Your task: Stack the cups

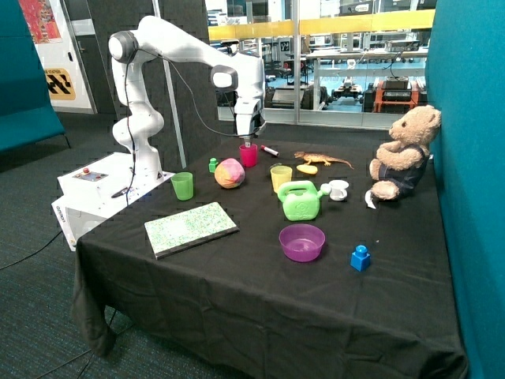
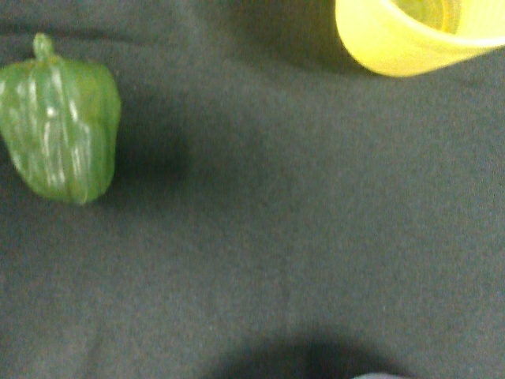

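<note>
Three cups stand apart on the black cloth (image 1: 237,292). The magenta-pink cup (image 1: 248,155) is at the back, and my gripper (image 1: 248,138) hangs straight down, well higher than its rim. The yellow cup (image 1: 281,178) stands upright beside the green watering can (image 1: 301,200); in the wrist view only part of the yellow cup's rim and wall (image 2: 410,35) shows at the picture's edge. The translucent green cup (image 1: 182,186) stands alone near the table edge by the robot base. The pink cup does not show in the wrist view.
A small green toy pepper (image 1: 213,165) (image 2: 59,130) and a multicoloured ball (image 1: 230,174) lie near the pink cup. A speckled book (image 1: 190,229), purple bowl (image 1: 301,242), blue block (image 1: 360,258), toy lizard (image 1: 323,159) and teddy bear (image 1: 402,154) are also on the table.
</note>
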{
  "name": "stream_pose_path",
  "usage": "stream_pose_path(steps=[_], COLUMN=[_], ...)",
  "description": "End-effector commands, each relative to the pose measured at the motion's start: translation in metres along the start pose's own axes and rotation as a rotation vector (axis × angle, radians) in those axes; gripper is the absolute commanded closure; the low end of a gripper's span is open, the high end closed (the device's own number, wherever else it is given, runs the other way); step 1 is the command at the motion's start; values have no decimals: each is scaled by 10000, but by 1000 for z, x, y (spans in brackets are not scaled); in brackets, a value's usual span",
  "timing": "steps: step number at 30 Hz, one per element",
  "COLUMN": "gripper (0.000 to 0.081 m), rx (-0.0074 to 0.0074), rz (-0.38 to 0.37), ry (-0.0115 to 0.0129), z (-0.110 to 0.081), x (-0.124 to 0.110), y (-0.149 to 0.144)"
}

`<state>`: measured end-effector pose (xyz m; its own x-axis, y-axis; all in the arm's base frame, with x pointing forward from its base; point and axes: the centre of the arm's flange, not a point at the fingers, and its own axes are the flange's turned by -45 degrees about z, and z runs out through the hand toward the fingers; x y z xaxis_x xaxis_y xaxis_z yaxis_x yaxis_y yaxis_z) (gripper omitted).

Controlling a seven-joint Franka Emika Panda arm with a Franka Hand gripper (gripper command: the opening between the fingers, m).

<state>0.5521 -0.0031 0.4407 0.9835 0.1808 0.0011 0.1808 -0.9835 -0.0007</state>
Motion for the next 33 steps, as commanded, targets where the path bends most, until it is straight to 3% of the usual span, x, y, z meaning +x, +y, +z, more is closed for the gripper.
stream_pose_path(steps=[1,11,21,22,28,33], gripper=[808,808,801,780,409,296], rx=[-7,-7,-7,-7,-7,-7], rz=[222,219,-35,-65,-228,-274], ry=[-11,-11,-11,-11,-11,-11], z=[4,12,19,19,24,31], x=[20,51,60,61,66,70], y=[1,1,-4,-4,-7,-7])
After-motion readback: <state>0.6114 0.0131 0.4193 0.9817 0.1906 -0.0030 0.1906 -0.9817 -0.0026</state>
